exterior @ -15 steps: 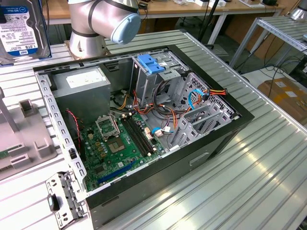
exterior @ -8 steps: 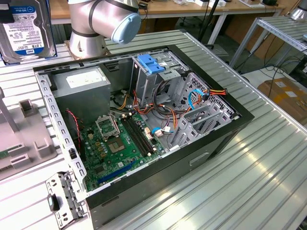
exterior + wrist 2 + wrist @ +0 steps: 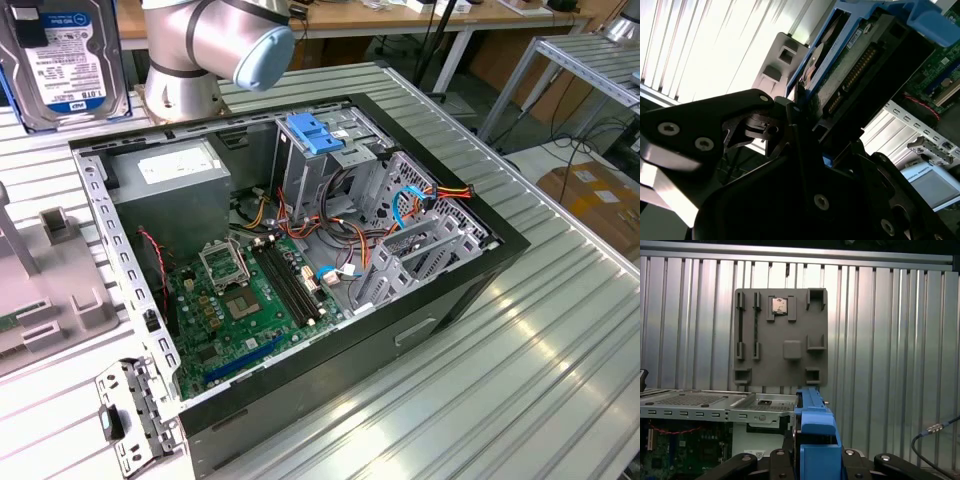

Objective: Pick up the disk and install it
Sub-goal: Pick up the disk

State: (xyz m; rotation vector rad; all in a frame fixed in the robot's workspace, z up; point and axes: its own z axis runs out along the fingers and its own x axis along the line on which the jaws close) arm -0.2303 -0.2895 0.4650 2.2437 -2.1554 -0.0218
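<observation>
Held the hard drive (image 3: 62, 62) aloft with claw (image 3: 817, 465) clenched across its thickness, presumably keeping it clear of worktop (image 3: 520, 380) and open computer case (image 3: 400, 350).

Disk (image 3: 60, 60) in gripper (image 3: 817, 452) hangs clear of case (image 3: 330, 370); inside, cables (image 3: 425, 198) clog gap by cage (image 3: 297, 180); pwr supply (image 3: 175, 195) fills corner.

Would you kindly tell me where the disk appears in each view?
Exterior view: the disk, high at the exterior view's left, label showing.
Second wrist view: just beyond the end effector, connector edge showing.
First wrist view: blue rail end-on in the end effector.
Shared landmark: the grey fixture plate.
</observation>
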